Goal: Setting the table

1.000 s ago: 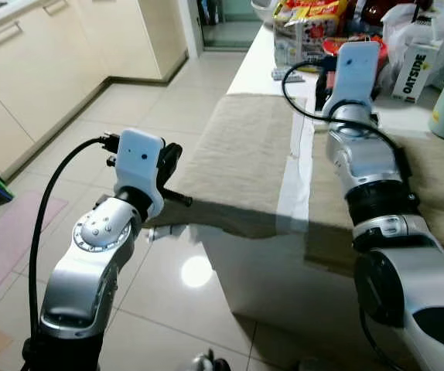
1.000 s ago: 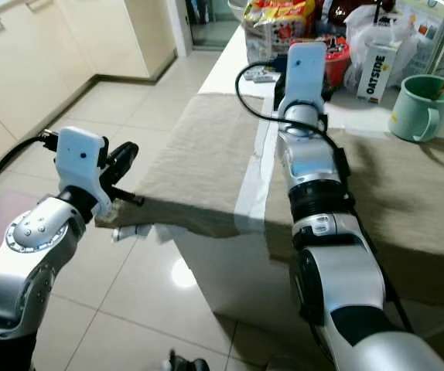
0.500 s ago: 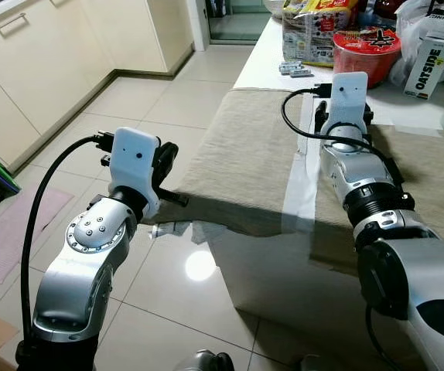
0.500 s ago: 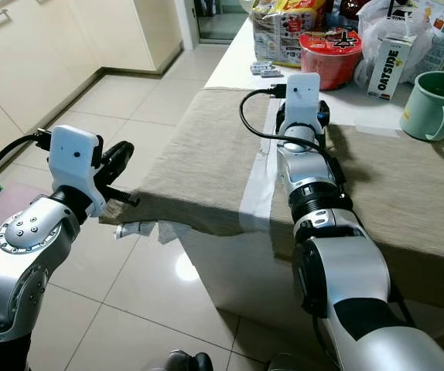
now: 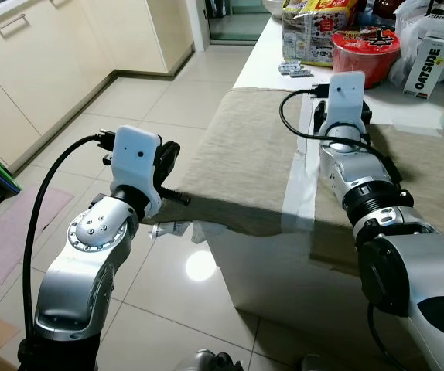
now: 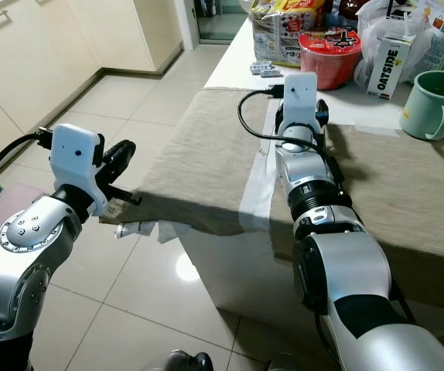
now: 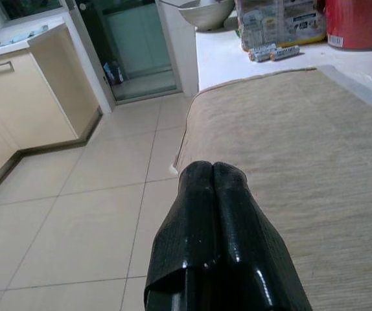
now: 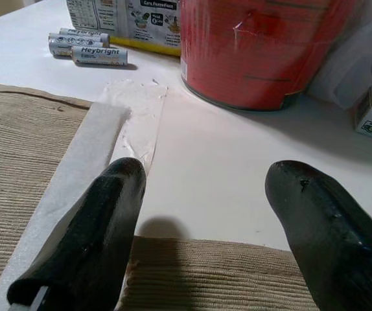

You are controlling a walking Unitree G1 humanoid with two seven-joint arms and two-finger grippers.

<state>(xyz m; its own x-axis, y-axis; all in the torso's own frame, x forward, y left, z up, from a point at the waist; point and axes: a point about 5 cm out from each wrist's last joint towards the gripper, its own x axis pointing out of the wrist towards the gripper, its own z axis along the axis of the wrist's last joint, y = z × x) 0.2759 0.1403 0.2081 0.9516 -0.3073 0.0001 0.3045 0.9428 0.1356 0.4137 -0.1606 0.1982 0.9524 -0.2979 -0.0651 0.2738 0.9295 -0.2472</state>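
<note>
Two beige placemats (image 5: 245, 154) lie side by side on the white table (image 5: 264, 58), a pale strip between them. The right gripper (image 8: 205, 227), fingers spread wide and empty, hovers over the far mat edge near the red noodle bowl (image 8: 264, 45); it should come down squarely before pinching. The left gripper (image 7: 213, 194), fingers pressed together and empty, waits off the near corner.

White table (image 6: 230, 58) carries two beige cloths (image 6: 206, 147) side by side, a pale strip (image 6: 254, 182) between them. Beyond them sit batteries (image 6: 264, 69), a red tub (image 6: 329, 56), a carton (image 6: 387, 71), and a green mug (image 6: 429, 104).
</note>
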